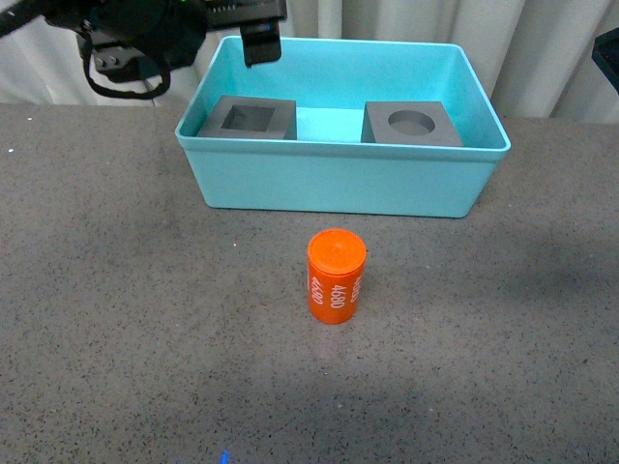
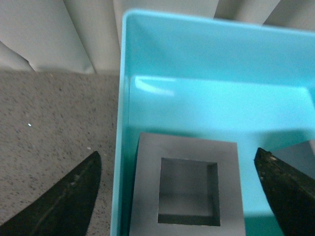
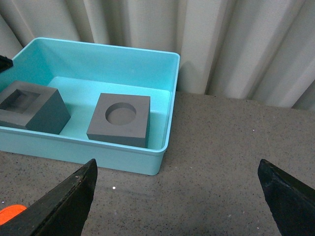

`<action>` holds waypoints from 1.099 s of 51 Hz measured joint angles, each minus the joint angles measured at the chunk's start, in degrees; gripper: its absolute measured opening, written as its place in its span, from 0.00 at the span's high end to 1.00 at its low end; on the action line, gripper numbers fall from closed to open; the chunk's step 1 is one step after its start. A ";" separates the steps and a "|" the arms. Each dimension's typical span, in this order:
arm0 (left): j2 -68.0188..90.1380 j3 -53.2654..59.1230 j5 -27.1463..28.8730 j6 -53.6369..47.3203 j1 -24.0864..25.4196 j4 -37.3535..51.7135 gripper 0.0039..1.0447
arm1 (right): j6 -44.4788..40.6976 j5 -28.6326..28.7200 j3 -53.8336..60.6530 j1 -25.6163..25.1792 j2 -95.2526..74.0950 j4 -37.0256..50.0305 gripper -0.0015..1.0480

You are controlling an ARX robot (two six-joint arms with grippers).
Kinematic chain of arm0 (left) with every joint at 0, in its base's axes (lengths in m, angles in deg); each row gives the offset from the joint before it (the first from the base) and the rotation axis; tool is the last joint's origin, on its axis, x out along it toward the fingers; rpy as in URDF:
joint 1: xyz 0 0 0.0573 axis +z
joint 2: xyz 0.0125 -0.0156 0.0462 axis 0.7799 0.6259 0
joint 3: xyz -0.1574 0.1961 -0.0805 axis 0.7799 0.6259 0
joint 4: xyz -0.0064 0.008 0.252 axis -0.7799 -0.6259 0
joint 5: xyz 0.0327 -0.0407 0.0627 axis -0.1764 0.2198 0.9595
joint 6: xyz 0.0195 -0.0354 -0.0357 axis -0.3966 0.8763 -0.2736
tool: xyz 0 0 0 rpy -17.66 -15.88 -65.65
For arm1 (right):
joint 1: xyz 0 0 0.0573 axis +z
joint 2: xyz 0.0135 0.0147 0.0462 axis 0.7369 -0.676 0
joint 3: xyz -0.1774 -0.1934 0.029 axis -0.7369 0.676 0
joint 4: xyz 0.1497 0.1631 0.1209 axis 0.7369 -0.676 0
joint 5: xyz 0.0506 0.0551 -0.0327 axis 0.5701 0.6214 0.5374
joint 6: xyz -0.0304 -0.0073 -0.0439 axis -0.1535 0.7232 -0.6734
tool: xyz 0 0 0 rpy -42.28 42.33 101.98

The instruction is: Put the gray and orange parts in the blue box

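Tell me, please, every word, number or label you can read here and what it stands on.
"4680": white, repeated around the side of the orange cylinder.
No text shows on the square-recess cube, the round-recess cube or the blue box.

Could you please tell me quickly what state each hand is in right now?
Left hand: open, empty, above the gray cube with the square recess.
Right hand: open, holding nothing.

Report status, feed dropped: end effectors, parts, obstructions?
Left end effector open, right end effector open. Square-recess cube, round-recess cube in blue box; orange cylinder upright on table. Nothing blocking it.
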 joint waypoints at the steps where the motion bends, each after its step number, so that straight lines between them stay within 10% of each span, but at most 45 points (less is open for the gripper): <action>1: -0.52 0.46 0.07 0.00 0.00 0.59 0.09 | 0.00 0.00 0.00 0.00 0.00 0.00 0.09; 26: -31.04 35.82 1.25 6.60 3.41 22.84 0.06 | 0.00 0.00 0.00 0.00 0.00 0.00 0.09; 56: -61.75 62.51 0.20 3.41 12.50 17.33 0.07 | 0.00 0.00 0.00 0.00 0.00 0.00 0.09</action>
